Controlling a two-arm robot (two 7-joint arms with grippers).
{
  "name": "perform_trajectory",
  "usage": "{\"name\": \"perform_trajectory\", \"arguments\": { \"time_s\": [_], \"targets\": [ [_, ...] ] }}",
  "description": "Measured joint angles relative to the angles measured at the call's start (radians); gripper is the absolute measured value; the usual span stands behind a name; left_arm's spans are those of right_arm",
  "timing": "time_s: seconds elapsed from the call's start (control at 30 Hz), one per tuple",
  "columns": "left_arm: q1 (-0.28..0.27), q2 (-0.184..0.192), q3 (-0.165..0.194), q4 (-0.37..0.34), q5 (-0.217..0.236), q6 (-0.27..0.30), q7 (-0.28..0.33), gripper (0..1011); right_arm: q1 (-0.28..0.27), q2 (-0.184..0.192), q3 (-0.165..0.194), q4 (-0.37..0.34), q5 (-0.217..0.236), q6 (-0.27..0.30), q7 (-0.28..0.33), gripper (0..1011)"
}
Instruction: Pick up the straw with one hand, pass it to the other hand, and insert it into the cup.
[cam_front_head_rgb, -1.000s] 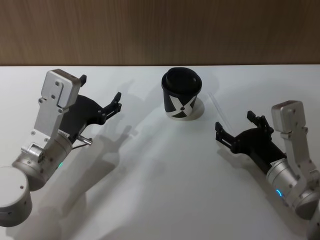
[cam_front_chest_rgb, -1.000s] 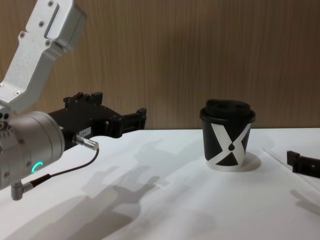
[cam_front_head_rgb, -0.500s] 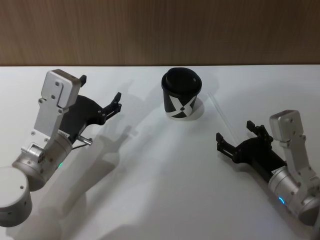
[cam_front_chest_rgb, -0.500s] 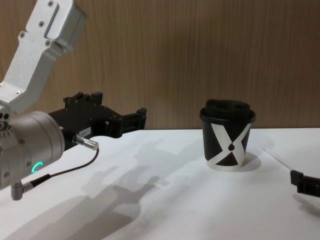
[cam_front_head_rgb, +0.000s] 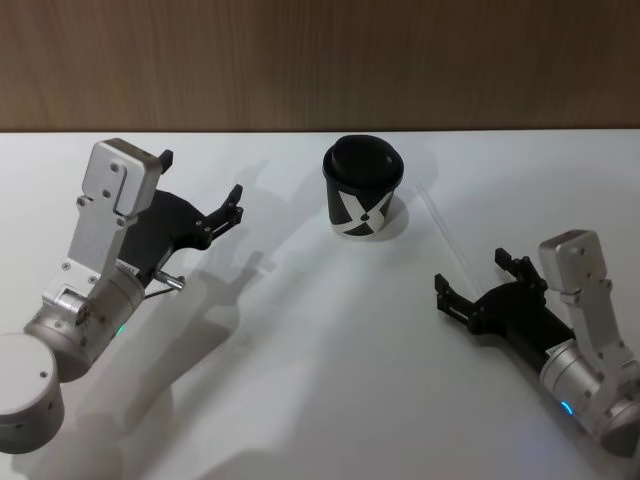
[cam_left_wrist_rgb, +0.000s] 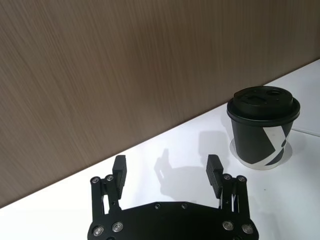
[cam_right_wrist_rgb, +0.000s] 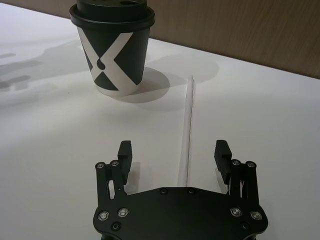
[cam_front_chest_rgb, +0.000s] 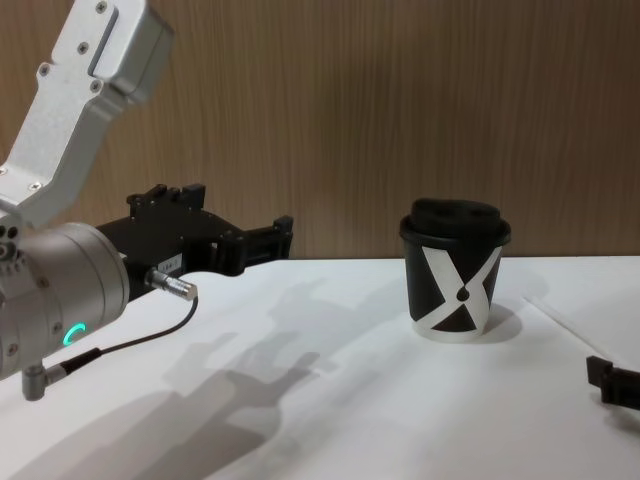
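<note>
White table (cam_front_head_rgb: 320, 400). My left gripper (cam_front_head_rgb: 203, 176) hovers at far left, fingers spread, empty. My right gripper (cam_front_head_rgb: 472, 270) sits low at near right, fingers spread wide, gripping nothing. Lidded cup (cam_front_head_rgb: 362, 200) stands upright, centre-far. Thin straw (cam_right_wrist_rgb: 187, 130) lies flat just right of it, near end between my right fingers, apparently untouched.

Right hand (cam_right_wrist_rgb: 173, 147), spread wide, apparently straddles the straw (cam_right_wrist_rgb: 188, 115).

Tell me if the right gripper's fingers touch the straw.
Apart. Right wrist view: the straw lies between the right gripper's open fingers, table showing either side.
</note>
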Motion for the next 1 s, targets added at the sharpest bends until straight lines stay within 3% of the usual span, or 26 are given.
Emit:
{"name": "perform_trajectory", "arguments": {
  "time_s": [1.0],
  "targets": [
    [0.000,0.000,0.000,0.000,0.000,0.000,0.000,1003,-0.007,-0.016,0.019,0.015,-0.001,0.005,0.044,1001]
  ]
}}
